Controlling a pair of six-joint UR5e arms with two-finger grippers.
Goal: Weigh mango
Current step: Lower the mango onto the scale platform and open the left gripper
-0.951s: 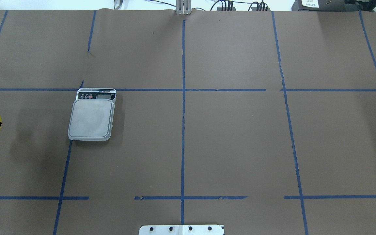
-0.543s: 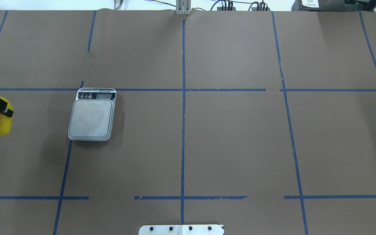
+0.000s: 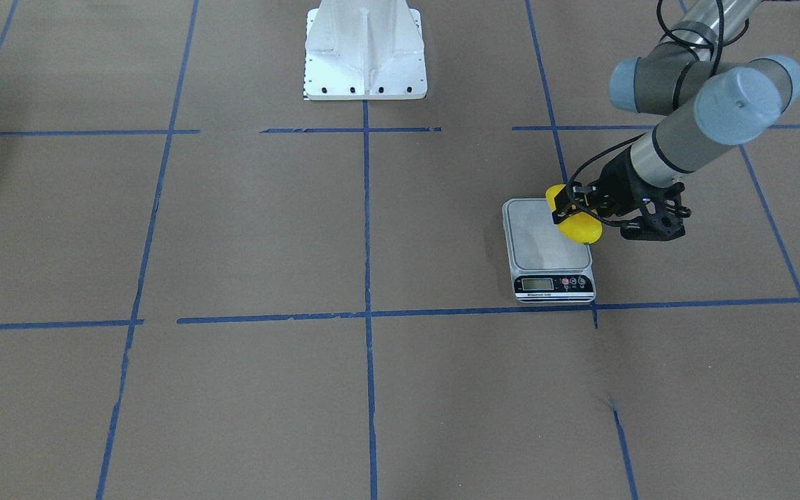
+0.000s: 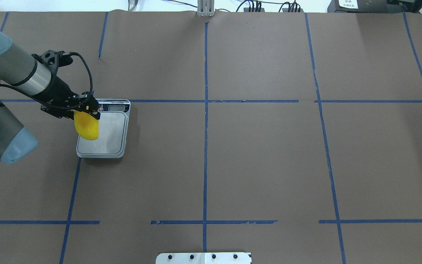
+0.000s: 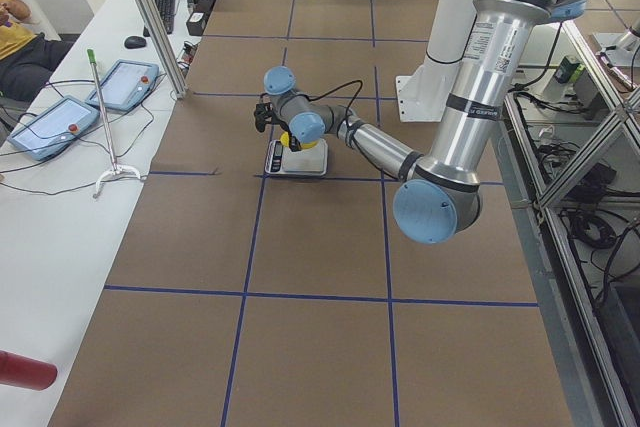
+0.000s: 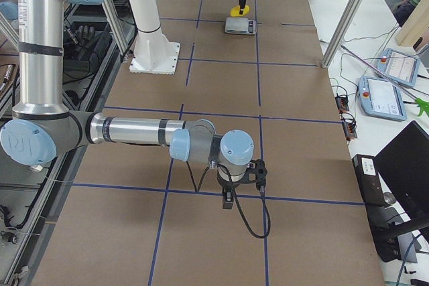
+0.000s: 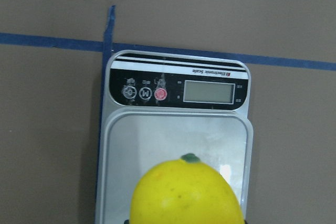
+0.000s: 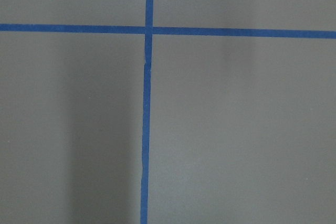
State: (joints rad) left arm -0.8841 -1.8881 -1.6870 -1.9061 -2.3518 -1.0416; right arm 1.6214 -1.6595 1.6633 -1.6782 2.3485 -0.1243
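The yellow mango (image 4: 86, 127) hangs in my left gripper (image 4: 86, 108), which is shut on its upper end. It is over the left part of the silver platform of the scale (image 4: 105, 135), apparently a little above it. The front-facing view shows the mango (image 3: 579, 226) over the right edge of the scale (image 3: 546, 243), held by the left gripper (image 3: 572, 201). In the left wrist view the mango (image 7: 186, 195) fills the bottom, with the scale's display and buttons (image 7: 176, 93) beyond. My right gripper (image 6: 228, 200) shows only in the exterior right view, low over the table; I cannot tell its state.
The white robot base plate (image 3: 365, 55) stands at the table's middle on the robot's side. Blue tape lines (image 4: 205, 110) cross the brown table cover. Tablets (image 5: 50, 122) and cables lie on the white bench beyond the table's far edge.
My left arm has swung in from the view's left edge, carrying the mango rightward to over the scale's left part. The scale has not moved.
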